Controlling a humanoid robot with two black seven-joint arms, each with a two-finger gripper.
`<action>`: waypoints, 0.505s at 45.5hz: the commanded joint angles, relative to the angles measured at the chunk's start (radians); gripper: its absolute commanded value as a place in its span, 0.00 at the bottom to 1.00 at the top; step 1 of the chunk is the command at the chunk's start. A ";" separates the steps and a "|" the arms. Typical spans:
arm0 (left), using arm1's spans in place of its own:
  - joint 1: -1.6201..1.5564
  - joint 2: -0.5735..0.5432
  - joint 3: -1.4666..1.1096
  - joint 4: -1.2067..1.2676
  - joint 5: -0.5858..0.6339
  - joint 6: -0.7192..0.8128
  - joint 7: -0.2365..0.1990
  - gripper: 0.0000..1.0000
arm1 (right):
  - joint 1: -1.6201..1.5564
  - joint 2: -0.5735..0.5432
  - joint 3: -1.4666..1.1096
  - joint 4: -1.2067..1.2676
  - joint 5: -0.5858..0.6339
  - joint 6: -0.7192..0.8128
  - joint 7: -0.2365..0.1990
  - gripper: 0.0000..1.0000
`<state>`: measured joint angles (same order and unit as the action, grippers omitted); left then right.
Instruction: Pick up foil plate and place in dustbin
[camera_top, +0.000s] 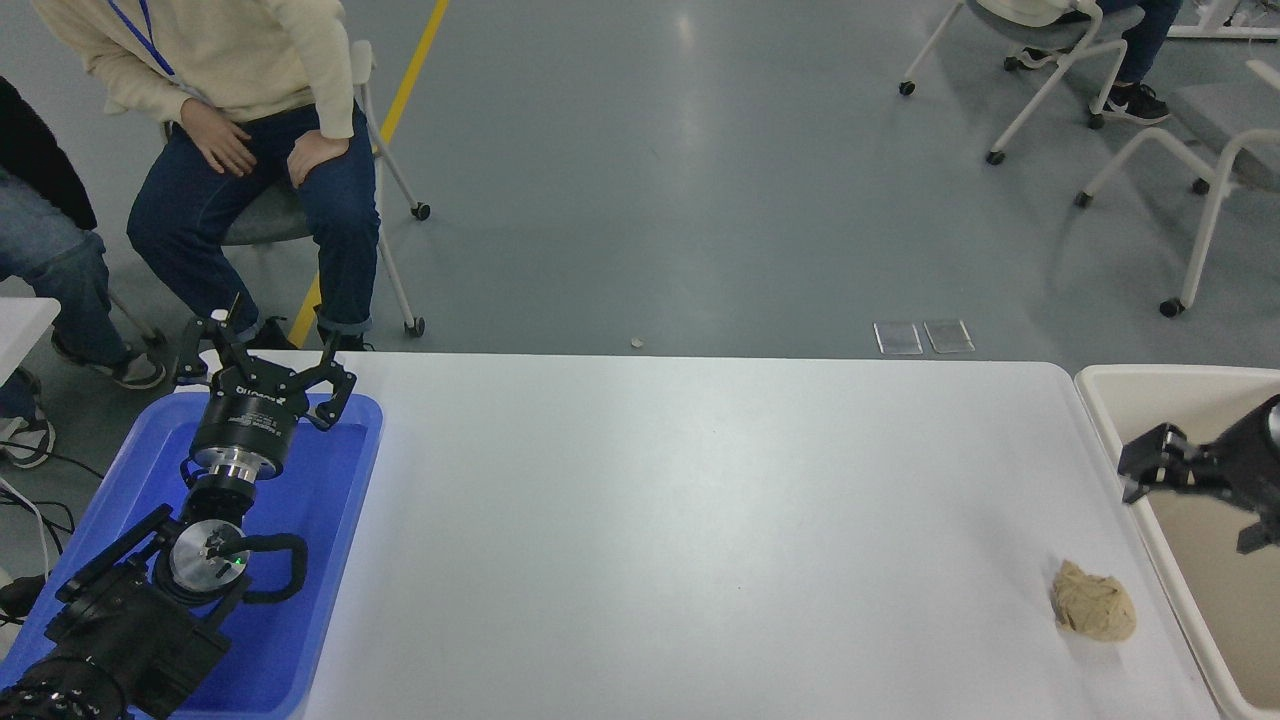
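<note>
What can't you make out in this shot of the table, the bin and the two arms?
- Foil plate: none shows in the head view; much of the dustbin is cut off by the right edge.
- Right gripper: arm mostly out of frame, so open or shut is unclear.
- Blue tray: its floor is partly hidden by the parked left gripper and arm.

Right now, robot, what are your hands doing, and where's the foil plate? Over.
Left gripper open, parked over blue tray. Right gripper over dustbin rim, carrying nothing visible. Foil plate not in sight. Tan paper ball on table.
</note>
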<state>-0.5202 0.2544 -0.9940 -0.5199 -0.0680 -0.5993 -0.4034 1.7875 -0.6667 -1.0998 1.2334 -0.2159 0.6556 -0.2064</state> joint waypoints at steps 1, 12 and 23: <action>0.000 0.000 0.000 0.000 -0.001 0.001 0.000 1.00 | 0.184 0.153 -0.025 0.080 0.016 0.130 -0.001 1.00; 0.000 0.000 0.000 0.000 0.000 0.001 0.000 1.00 | 0.395 0.185 0.005 0.083 0.021 0.130 0.001 1.00; 0.000 0.000 0.000 0.000 -0.001 0.001 0.000 1.00 | 0.523 0.211 0.020 0.084 0.021 0.130 0.001 1.00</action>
<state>-0.5203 0.2545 -0.9940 -0.5201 -0.0685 -0.5983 -0.4034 2.1829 -0.4941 -1.0994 1.3102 -0.1961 0.7748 -0.2059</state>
